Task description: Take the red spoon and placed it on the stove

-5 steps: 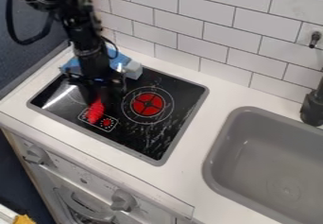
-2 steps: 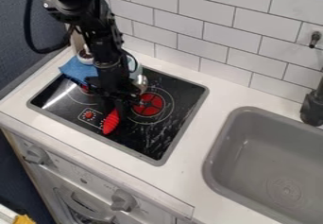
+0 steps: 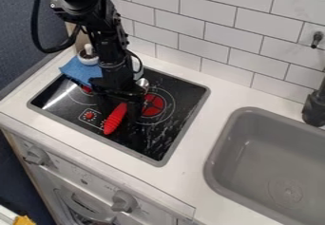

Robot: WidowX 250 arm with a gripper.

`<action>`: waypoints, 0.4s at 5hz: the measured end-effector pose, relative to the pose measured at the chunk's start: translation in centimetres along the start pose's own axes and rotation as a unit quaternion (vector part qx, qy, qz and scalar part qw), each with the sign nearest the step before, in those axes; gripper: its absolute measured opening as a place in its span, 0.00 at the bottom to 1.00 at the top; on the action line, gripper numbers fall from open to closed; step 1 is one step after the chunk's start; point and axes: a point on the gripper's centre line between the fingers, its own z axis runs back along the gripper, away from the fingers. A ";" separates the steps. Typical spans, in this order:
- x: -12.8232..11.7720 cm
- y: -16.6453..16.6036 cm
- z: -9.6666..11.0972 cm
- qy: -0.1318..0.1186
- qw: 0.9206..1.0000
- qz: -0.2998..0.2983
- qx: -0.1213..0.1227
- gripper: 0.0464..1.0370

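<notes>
Gripper [image 3: 132,110]: over the middle of the cooktop [image 3: 155,145], hanging down from the arm [image 3: 109,34]; partly covering the red-ringed right burner [image 3: 154,105].
Grip state: open.
Red spoon [image 3: 115,119]: over the cooktop, aslant in front of and beside the gripper; with red handle end near the near edge, about midway between left and front corners, and metal bowl [image 3: 143,83] toward the far edge; resting, not held.
Change, first frame to now: shifted right along with the gripper, as to the red handle; come into view, as to the metal bowl and the small white pot [image 3: 88,57].
Change, last step: slight shift right of the arm; more red handle exposed near the gripper, leaning a little more to the right; near end almost unmoved.
Blue cloth [image 3: 81,71]: at the cooktop's far left edge, just in front of the small white pot; same place as before.
Sink [image 3: 217,158]: in the worktop [image 3: 184,176], right of the cooktop; black faucet [image 3: 314,106] by its back edge.
</notes>
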 end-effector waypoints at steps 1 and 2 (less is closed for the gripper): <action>-0.1 -0.2 0.0 0.003 1.000 0.001 -0.006 0.97; 0.7 -0.8 1.6 -0.025 0.999 -0.010 -0.019 0.96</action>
